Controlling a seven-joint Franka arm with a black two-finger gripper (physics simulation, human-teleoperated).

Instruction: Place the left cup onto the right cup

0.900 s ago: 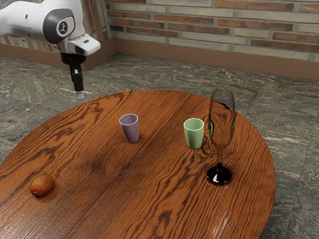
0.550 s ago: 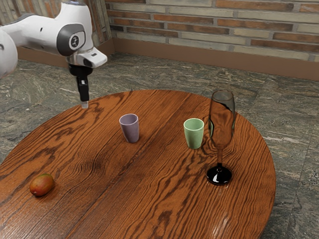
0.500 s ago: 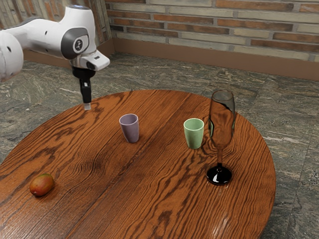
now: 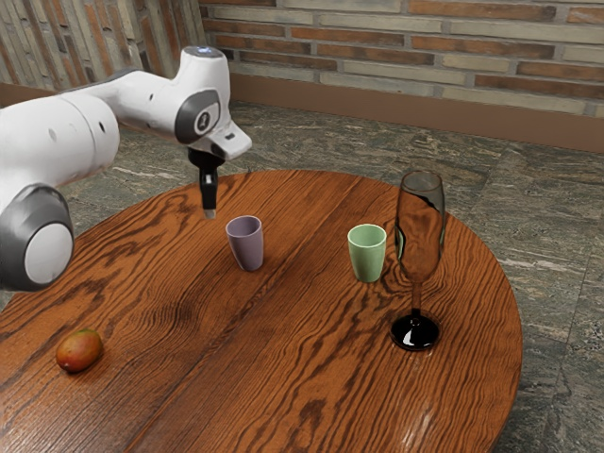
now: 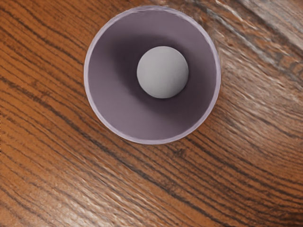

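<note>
Okay, the fingers (image 4: 209, 211) point straight down from the white arm (image 4: 85, 132), hanging over the round wooden desk (image 4: 283, 377). They are seen edge-on as one thin black stick, so I cannot tell whether they are apart or together. They hold nothing.

The purple cup (image 4: 244, 243), the left one of the task, stands upright on the desk just beside the fingers, toward the exterior view's right of them. It is near but not touching; its rim sits about level with the tips in the picture. The wrist view looks right down into this purple cup (image 5: 151, 75), with the mouth round, the pale grey bottom showing and wood grain all around.

The green cup (image 4: 366, 252), the right one, stands upright further to the exterior view's right, past the purple cup from the fingers and apart from it. A tall wine glass (image 4: 419, 260) on a black foot stands just beside the green cup, on its far side from the fingers. A mango (image 4: 79, 349) lies on the desk well apart from the fingers, toward the near edge at the exterior view's left.
</note>
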